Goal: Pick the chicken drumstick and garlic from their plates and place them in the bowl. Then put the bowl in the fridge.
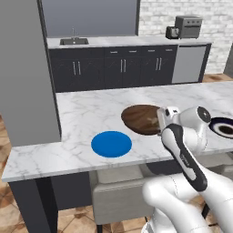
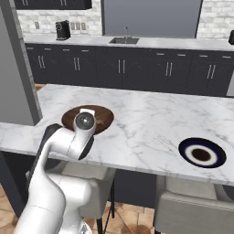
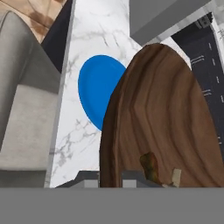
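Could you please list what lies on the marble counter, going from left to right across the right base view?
Wooden bowl → dark navy plate.

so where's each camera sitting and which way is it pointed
Left base view: behind the arm to its left, facing the marble counter and wooden bowl; white arm at lower right.
Right base view: behind to its right, same counter; arm at lower left, navy plate on the right.
Hand view: on the hand, looking along the claw shut on the bowl's rim.
All share the bowl; left and hand views share the blue plate.
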